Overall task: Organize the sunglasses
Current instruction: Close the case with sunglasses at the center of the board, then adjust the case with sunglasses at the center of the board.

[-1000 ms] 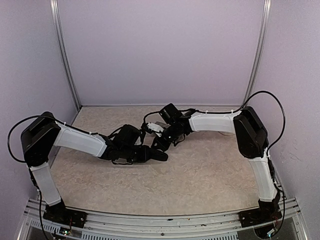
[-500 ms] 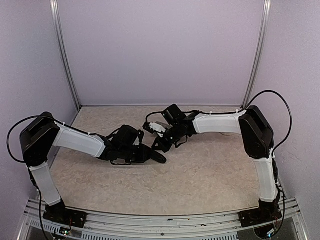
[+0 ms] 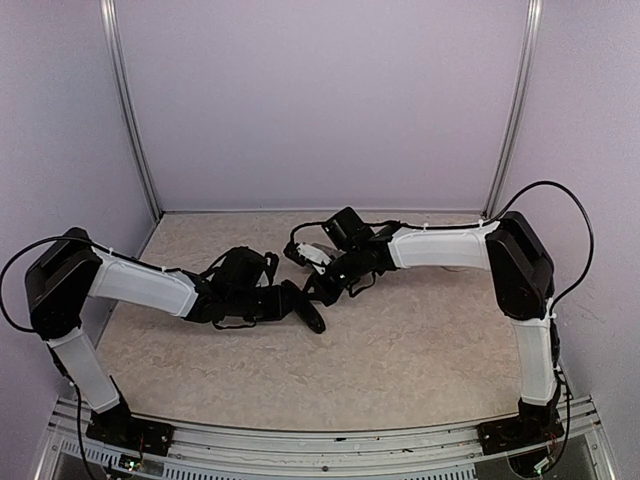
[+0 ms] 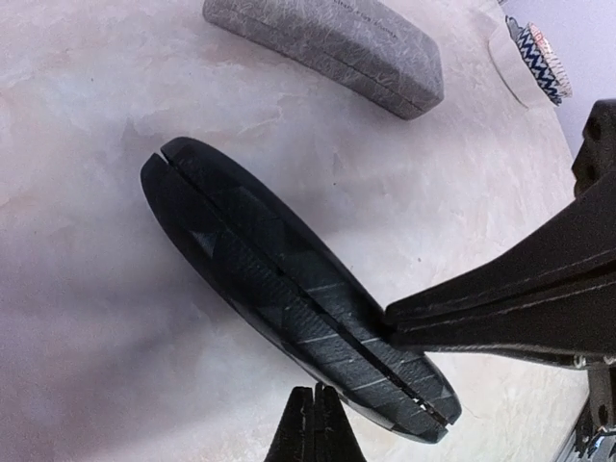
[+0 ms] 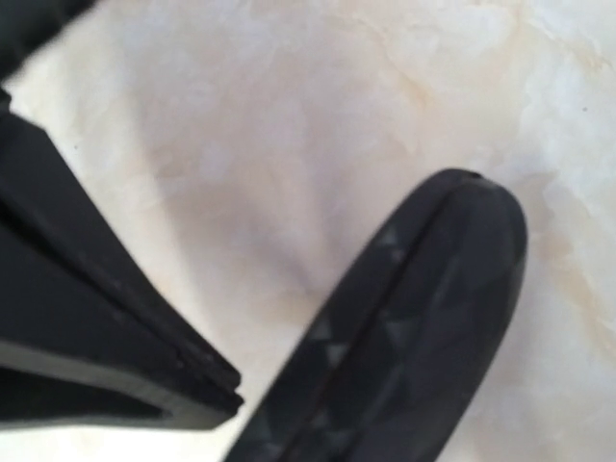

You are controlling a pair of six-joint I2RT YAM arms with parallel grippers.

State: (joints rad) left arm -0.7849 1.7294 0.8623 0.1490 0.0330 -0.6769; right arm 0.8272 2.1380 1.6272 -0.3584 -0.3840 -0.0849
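Observation:
No sunglasses show in any view. A closed black oval case lies on the table between my two grippers, its seam facing up. My left gripper is shut and empty, its tip just short of the case's near edge. My right gripper is also shut, and comes in from the right with its tip against the top of the case. From above, the left gripper and right gripper meet over the case. The right wrist view shows one rounded end of the case beside a blurred black wedge.
A closed grey rectangular case lies beyond the black one. A white round thing with a blue zigzag pattern sits at the far right. Lilac walls close in the table at the back and sides.
The left arm has risen a little and drawn slightly away from the centre. The black case has swung so its free end points more toward the near edge. The right arm has barely shifted.

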